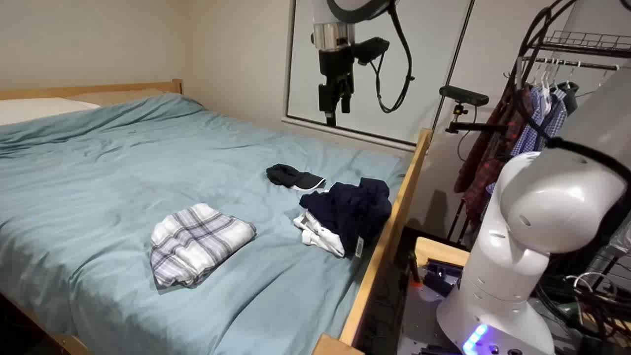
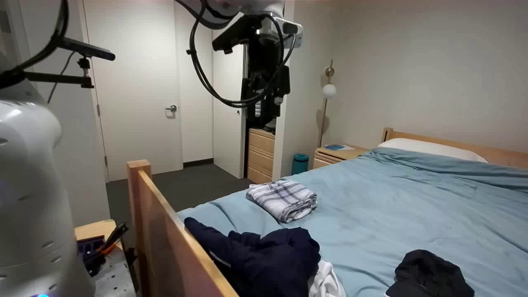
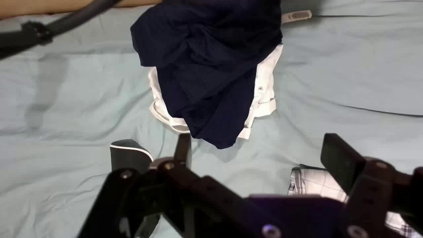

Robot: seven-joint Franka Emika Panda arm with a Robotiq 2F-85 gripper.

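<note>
1. Well, the black two-fingered gripper (image 3: 256, 147) hangs in the air over a rumpled blue-green bedspread (image 1: 123, 162), its fingers standing wide apart.
2. Lower down, a crumpled navy-blue cloth garment (image 3: 211, 76) lies on top of a white cloth garment (image 3: 264, 87), right by the pale wooden footboard (image 2: 165, 235); a printed white tag (image 3: 297, 16) pokes out from the navy one.
3. Near that pile, yet apart from it, sits a black fabric cap (image 1: 286, 176) with a white-edged brim.
4. On the pile's other side, well apart from the cap, a folded white-and-grey plaid cloth (image 1: 199, 244) rests on the bedspread.
5. Past the footboard stands the glossy white robot arm (image 1: 512, 231), and in an exterior view a blue checked shirt (image 1: 528, 133) hangs behind it.
</note>
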